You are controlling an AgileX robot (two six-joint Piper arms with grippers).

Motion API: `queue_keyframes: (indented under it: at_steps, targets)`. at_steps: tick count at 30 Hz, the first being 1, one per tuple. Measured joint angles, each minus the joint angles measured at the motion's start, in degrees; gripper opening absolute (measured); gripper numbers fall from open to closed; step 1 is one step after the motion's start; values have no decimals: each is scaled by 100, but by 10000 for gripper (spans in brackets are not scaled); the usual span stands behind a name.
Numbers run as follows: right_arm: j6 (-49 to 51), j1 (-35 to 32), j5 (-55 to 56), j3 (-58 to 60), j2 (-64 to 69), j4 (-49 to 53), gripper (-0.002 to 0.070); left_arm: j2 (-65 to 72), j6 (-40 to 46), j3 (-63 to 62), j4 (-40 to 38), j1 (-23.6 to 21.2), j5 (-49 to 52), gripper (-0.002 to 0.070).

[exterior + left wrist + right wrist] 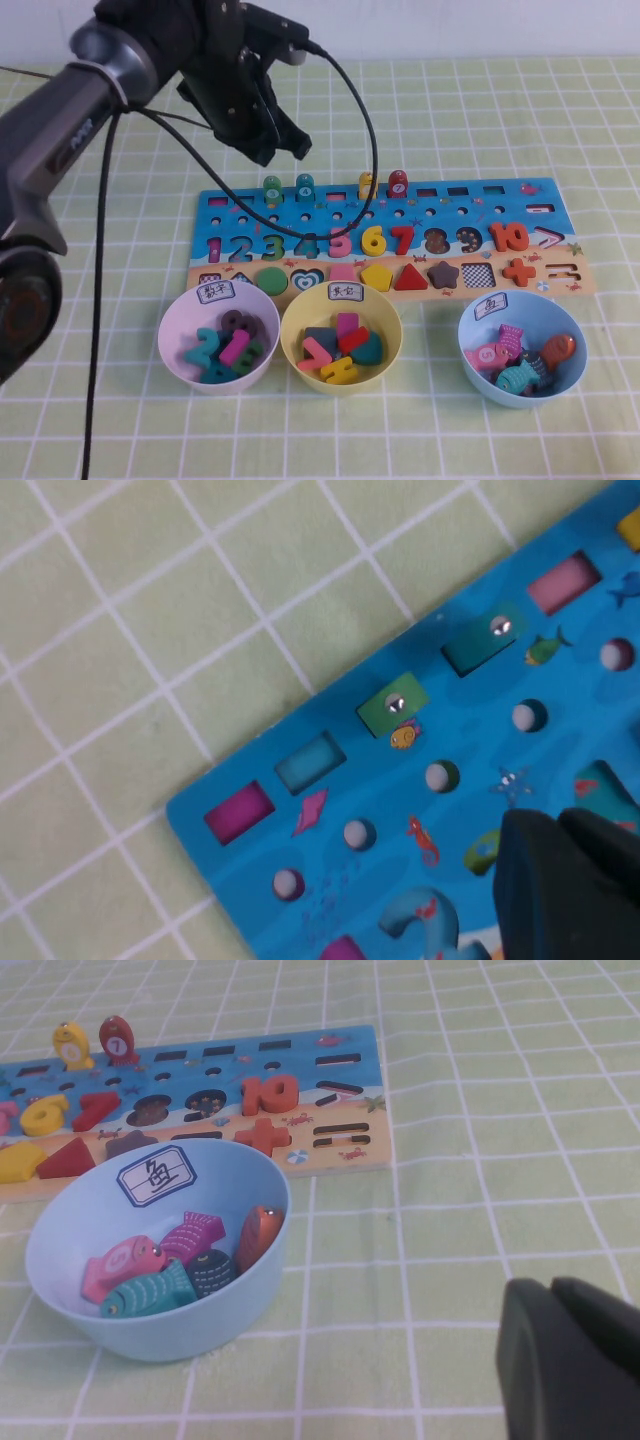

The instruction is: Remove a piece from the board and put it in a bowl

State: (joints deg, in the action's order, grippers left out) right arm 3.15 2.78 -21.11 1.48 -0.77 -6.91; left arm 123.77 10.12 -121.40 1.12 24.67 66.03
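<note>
Nearest, three smooth round plastic bowls sit on the checked table; the light blue bowl holds fish pieces. Behind lies the flat wooden board, with the rounded green peg upright along its far edge. Left gripper hovers above it, jaws seemingly pressed together. Right gripper: closed and empty, right of the light blue bowl.

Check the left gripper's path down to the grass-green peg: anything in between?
Nothing visible. The left gripper hangs above the far left of the board, with open air down to the grass-green peg. The teal peg stands close beside it. The right gripper is low beside the blue bowl.
</note>
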Motion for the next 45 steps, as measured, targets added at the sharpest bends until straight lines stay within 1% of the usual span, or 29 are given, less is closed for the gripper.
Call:
queue_keyframes:
  at_steps: [3,5,7,11,13,14,17,22,36,45]
  targets:
    - [0,0,0,0,0,0,-18,312,-24,-121,39,14,3,7]
    - [0,0,0,0,0,0,-18,452,-43,-180,120,23,3,54]
    - [0,0,0,0,0,0,-18,520,-98,-191,155,23,-64,146]
    - [0,0,0,0,0,0,-18,587,-509,-236,201,23,-268,374]
    - [0,0,0,0,0,0,-18,596,-768,-246,315,26,-366,428]
    - [0,0,0,0,0,0,-18,610,-885,-259,400,26,-427,442]
    - [0,0,0,0,0,0,-18,661,-1049,-271,508,26,-612,459]
    - [0,0,0,0,0,0,-18,748,-1106,-271,551,26,-773,465]
    - [0,0,0,0,0,0,-18,1225,-1291,-283,693,26,-931,465]
    - [0,0,0,0,0,0,-18,1261,-1314,-283,731,26,-1086,456]
